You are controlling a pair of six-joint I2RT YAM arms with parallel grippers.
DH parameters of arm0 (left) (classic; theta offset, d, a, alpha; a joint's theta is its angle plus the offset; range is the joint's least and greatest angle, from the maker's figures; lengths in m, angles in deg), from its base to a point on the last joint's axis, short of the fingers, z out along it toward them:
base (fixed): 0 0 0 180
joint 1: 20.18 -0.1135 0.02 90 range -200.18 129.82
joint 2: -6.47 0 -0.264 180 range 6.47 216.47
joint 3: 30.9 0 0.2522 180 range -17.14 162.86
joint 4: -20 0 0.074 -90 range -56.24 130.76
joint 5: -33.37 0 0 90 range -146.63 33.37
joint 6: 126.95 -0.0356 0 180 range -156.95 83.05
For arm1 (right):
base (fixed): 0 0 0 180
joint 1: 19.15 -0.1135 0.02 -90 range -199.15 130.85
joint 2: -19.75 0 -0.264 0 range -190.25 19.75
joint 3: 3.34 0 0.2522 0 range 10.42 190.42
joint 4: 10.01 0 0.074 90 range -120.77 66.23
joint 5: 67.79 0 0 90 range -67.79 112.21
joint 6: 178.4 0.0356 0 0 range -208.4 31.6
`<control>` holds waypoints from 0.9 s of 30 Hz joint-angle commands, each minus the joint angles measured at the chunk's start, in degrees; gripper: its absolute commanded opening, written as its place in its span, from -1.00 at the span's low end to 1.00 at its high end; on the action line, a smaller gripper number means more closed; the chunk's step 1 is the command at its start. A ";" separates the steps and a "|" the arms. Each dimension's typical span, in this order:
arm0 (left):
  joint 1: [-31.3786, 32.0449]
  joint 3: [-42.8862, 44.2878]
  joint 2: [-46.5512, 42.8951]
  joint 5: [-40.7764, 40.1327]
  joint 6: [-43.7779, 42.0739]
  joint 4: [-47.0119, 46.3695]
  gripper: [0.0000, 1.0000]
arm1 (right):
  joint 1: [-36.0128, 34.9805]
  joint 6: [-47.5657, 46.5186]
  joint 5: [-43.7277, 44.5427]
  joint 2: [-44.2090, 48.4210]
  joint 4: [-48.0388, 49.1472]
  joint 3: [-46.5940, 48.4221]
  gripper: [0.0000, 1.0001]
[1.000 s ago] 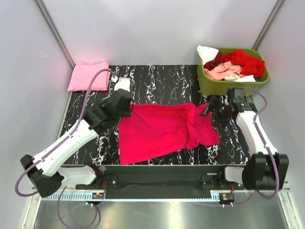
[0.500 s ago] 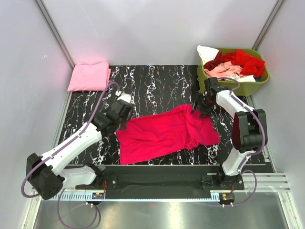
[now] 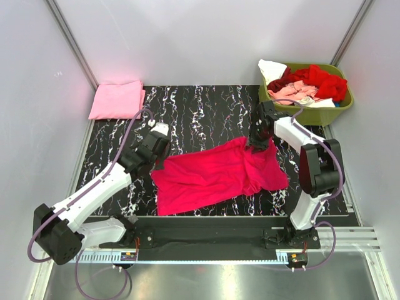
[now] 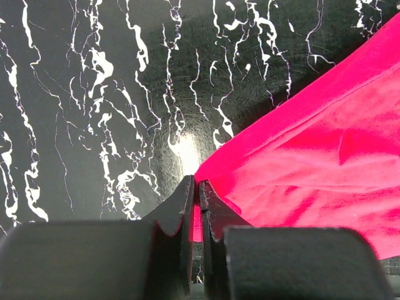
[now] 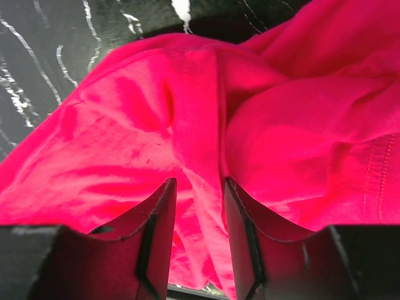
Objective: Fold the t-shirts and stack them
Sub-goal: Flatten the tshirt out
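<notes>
A bright magenta-pink t-shirt point(image 3: 212, 175) lies spread and rumpled in the middle of the black marbled table point(image 3: 206, 112). My left gripper point(image 3: 157, 162) is shut on its left corner, and a thin strip of pink cloth point(image 4: 312, 162) shows between the fingertips point(image 4: 195, 182). My right gripper point(image 3: 254, 145) is pressed down onto the shirt's bunched upper right part. Its jaws point(image 5: 199, 182) stand partly apart, with a raised fold of the cloth point(image 5: 187, 112) between them. A folded light pink t-shirt point(image 3: 117, 99) lies at the far left corner.
An olive-green basket point(image 3: 275, 114) stands at the far right, holding red, salmon and white shirts point(image 3: 309, 84). Grey walls close in the table on three sides. The right arm's cable arcs just in front of the basket.
The right arm swung in from the right side onto the shirt's upper right part and its jaws narrowed. The left gripper drew the shirt's left corner slightly left and nearer.
</notes>
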 commanded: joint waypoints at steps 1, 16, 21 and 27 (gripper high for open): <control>-0.67 -0.20 -1.40 0.35 -0.14 -2.46 -0.85 | -0.79 -0.28 2.03 -1.00 0.94 1.55 -0.14; -0.85 -0.47 -1.84 -0.44 0.13 -2.38 -0.85 | -0.79 -1.86 7.83 4.54 -0.38 2.16 0.04; -0.85 -0.56 -2.02 -0.71 0.21 -2.29 -0.85 | -0.79 -1.68 6.95 2.70 0.85 1.73 0.03; -0.85 -0.47 -1.84 -1.06 0.30 -2.20 -0.85 | -0.87 -1.16 5.90 0.32 2.08 1.99 -0.02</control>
